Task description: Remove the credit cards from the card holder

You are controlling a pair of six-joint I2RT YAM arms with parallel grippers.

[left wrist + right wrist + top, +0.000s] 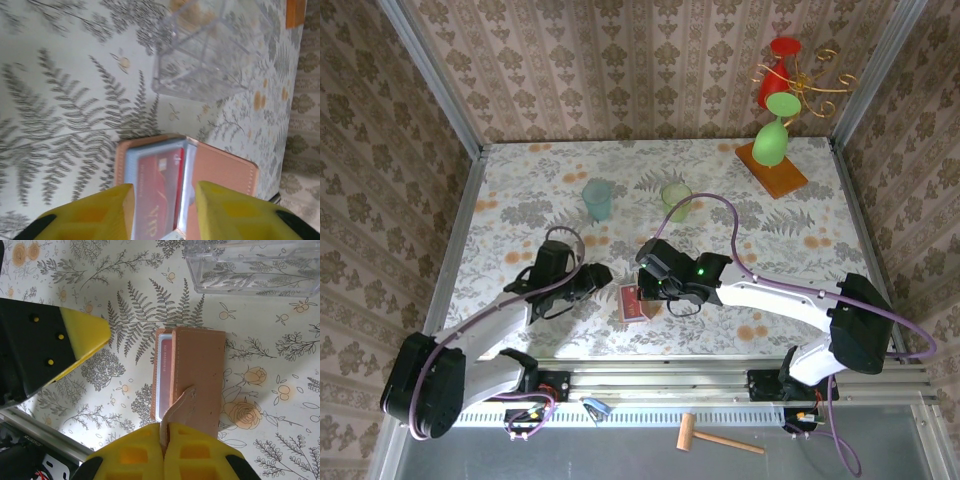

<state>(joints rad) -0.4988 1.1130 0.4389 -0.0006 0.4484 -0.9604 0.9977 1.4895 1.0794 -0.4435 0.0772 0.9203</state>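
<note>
Partly open, tan card holder point(197, 365) bares a red card point(159, 172); right pincer point(164, 439) pinches its strap point(180, 401), left pincer point(164, 192) gapes.

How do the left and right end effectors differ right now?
The left end effector is open and holds nothing; the right end effector is shut, pinching the holder's strap. The left sits off the holder, facing its open side with the red card; the right is at its strapped edge. Both are yellow-tipped.

You've got a tan-brown card holder point(200, 365) with grey-blue pockets, red credit card point(160, 185), yellow-tipped right gripper point(164, 435), white table point(520, 190) printed with grey ferns and orange flowers.
</note>
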